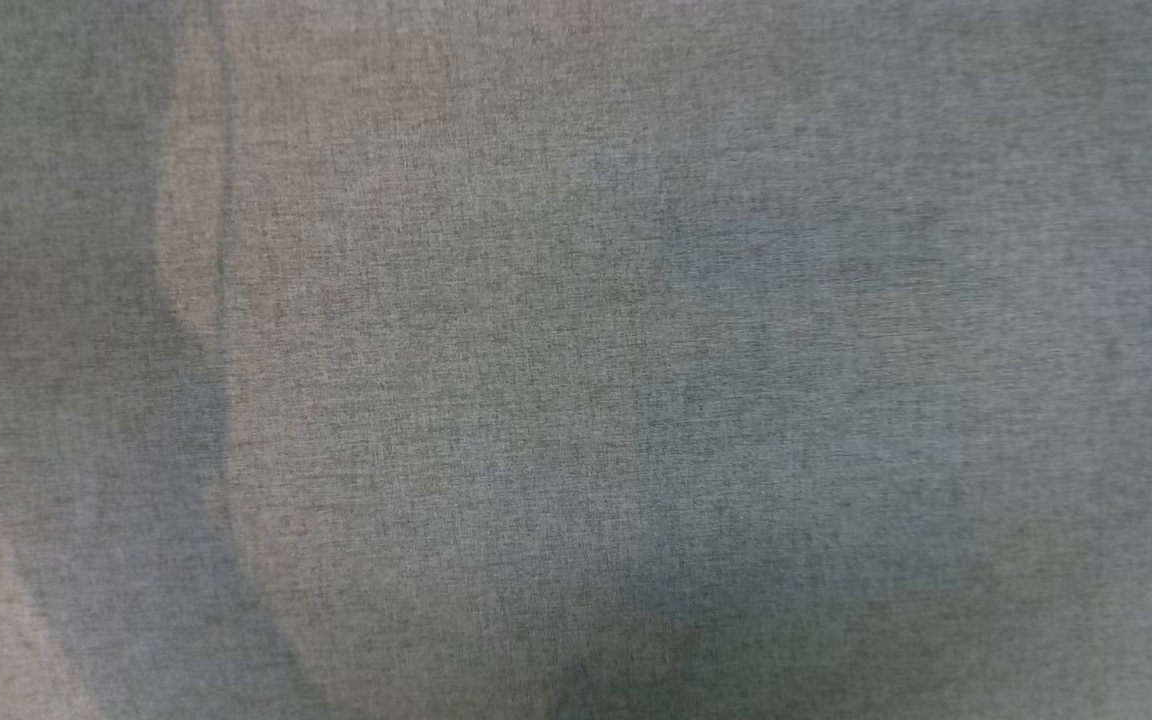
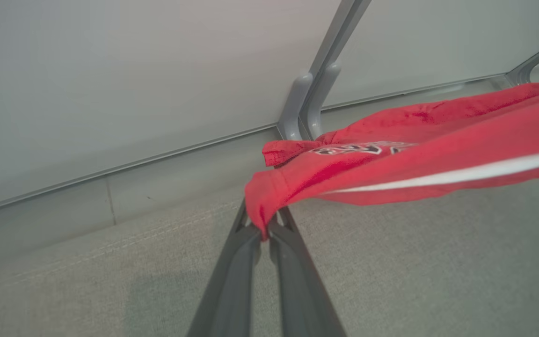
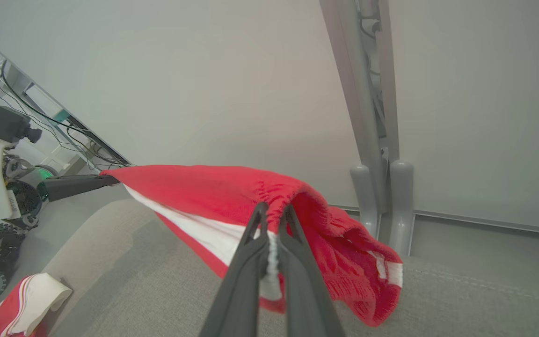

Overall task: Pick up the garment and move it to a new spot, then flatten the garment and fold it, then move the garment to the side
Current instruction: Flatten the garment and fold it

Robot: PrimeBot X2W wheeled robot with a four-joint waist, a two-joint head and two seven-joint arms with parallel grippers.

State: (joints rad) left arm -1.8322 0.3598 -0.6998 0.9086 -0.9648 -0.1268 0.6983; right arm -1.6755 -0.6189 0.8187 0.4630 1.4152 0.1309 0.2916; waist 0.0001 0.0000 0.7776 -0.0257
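While aloft, garment [image 2: 391, 164] lengthwise between jaws

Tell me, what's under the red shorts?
The left end effector and right end effector hold the shorts up. Grey cloth shows beneath. The spot under the drooping end is clear.

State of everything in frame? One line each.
red garment: held up, slung between both hands
left hand: shut on a garment corner
right hand: shut on the garment's gathered edge
red-and-white cloth: lying rumpled on the grey surface, not held
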